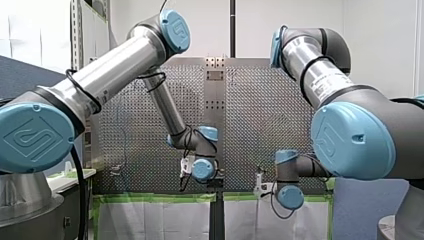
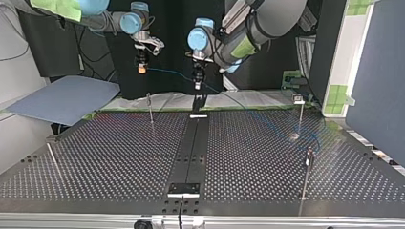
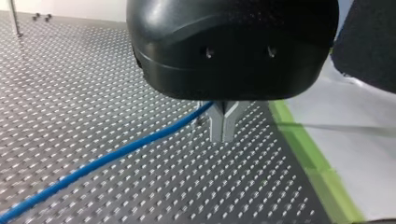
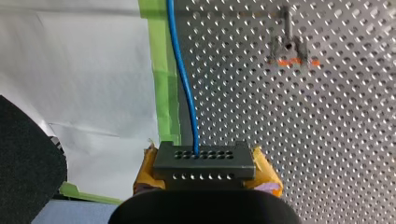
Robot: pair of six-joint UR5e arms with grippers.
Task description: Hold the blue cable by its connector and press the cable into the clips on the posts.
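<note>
The blue cable (image 2: 171, 72) hangs in the air between my two grippers, beyond the table's far edge in the top view. My left gripper (image 3: 223, 133), black with metal fingers, is shut on the cable (image 3: 116, 154), which trails away over the perforated plate. My right gripper (image 4: 204, 156), with yellow pads, is shut on the cable's end; the cable (image 4: 184, 84) runs straight ahead from it and the connector is hidden. From my left gripper (image 2: 197, 85) the cable runs on across the table toward a post (image 2: 300, 114). My right gripper (image 2: 141, 69) hangs at the top view's left.
Thin posts stand on the table (image 2: 119, 157): one (image 2: 150, 107) near the far edge, one (image 2: 308, 171) at the top view's right, one (image 2: 52, 160) at its left. A post with orange marks (image 4: 289, 51) lies ahead of my right gripper. Green tape (image 3: 308, 154) edges the plate.
</note>
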